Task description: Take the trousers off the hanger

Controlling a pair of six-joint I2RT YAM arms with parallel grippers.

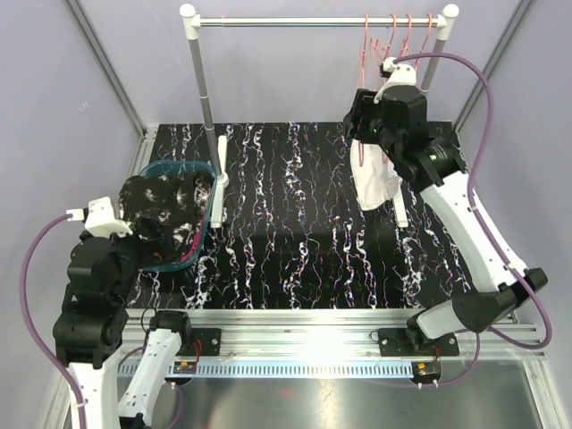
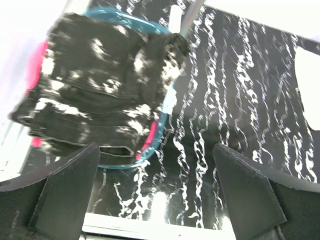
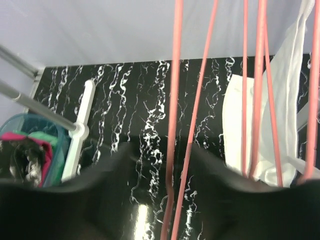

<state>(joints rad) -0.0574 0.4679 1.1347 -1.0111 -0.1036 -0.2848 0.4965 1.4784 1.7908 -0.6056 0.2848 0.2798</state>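
Past the aluminium rail (image 1: 295, 335) at the near edge, one black, white-veined bench (image 1: 295, 223) lies between lilac walls (image 1: 295, 80). The left fingers (image 2: 65, 190) are spread wide just before one teal basket (image 2: 125, 15), which holds three garments: black speckled trousers (image 2: 100, 85) on top, then pink trousers (image 2: 36, 65) and green trousers (image 3: 37, 136). Farther back, the right fingers (image 3: 75, 200) stand parted with hanger wires in the gap. One rack (image 1: 313, 21) carries about four pink hangers (image 1: 393, 36) and one white garment (image 1: 375, 183).

Black trousers (image 2: 100, 95) (white-speckled), teal basket (image 1: 179, 164), pink hangers (image 3: 175, 100), white cloth (image 3: 240, 125), black-white marbled table (image 1: 295, 223)
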